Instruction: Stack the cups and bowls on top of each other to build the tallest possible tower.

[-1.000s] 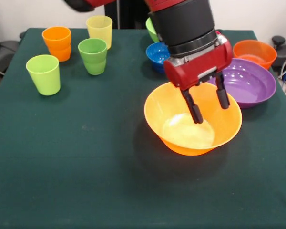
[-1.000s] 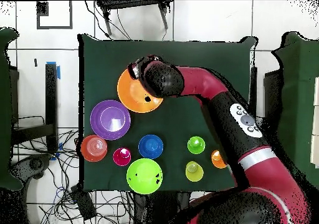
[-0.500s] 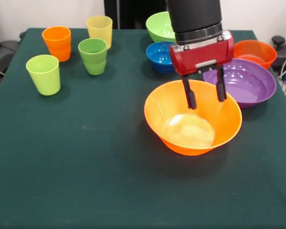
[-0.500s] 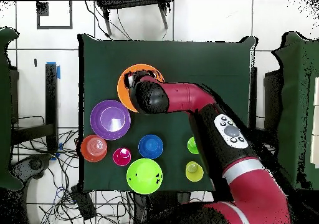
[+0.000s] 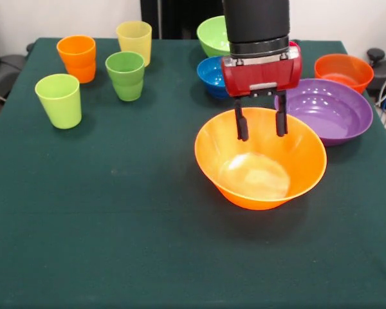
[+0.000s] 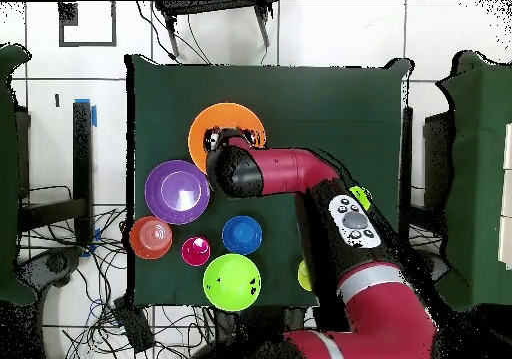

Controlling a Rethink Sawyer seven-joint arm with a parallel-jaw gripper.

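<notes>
Gripper (image 5: 262, 122) came down over the large orange bowl (image 5: 260, 158) & is still tilted; tips now over its middle vs. nearer the front cam 1 s ago. Arm swung toward the purple bowl (image 6: 177, 191) in overhead, hiding cups.

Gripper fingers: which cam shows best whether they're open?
Front view. Both fingers of the gripper hang apart and empty over the middle of the large orange bowl. Overhead, the arm covers most of the gripper, so finger spacing can't be read.
</notes>
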